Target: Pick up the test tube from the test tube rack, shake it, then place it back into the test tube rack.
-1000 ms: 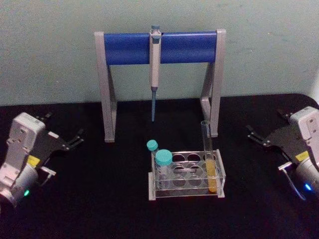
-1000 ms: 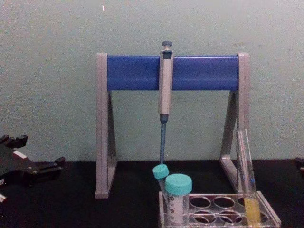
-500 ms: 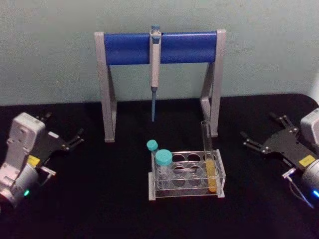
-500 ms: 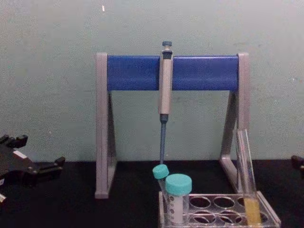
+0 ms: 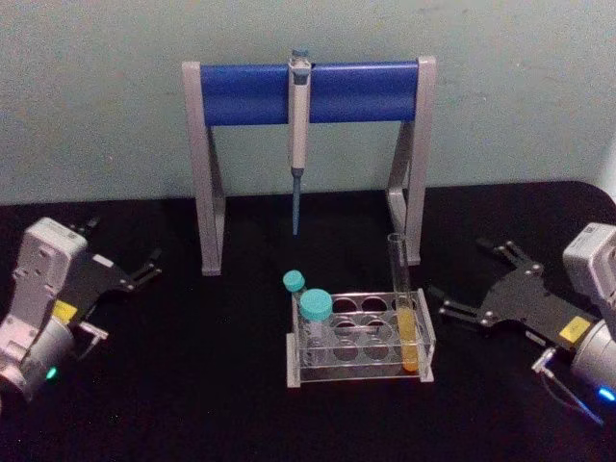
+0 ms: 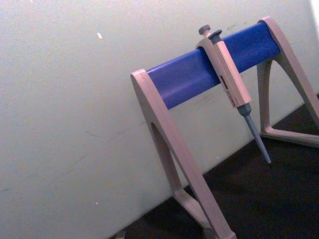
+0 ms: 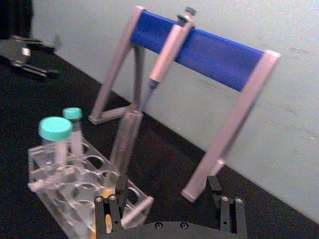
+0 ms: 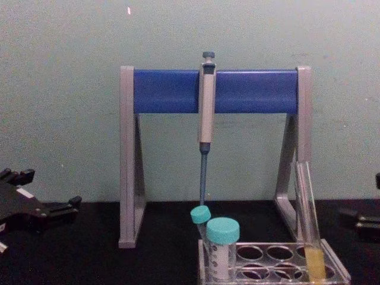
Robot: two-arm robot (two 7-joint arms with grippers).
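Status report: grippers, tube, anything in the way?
Right gripper open, just right of the test tube rack, not touching. Left gripper open, parked far left. Test tube upright at rack's right end. Nothing between.

A grey-and-blue pipette stand [image 5: 250, 93] is standing by the desk's [image 5: 192, 385] far edge, a pipette [image 5: 299, 115] hanging from it, and two teal-capped tubes [image 5: 316, 306] are sitting mid-desk.

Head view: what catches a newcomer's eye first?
The grey-and-blue pipette stand at the back, a pipette hanging from its bar. The test tube of yellow liquid stands at the right end of the test tube rack, the right gripper open to its right; the left gripper sits far left.
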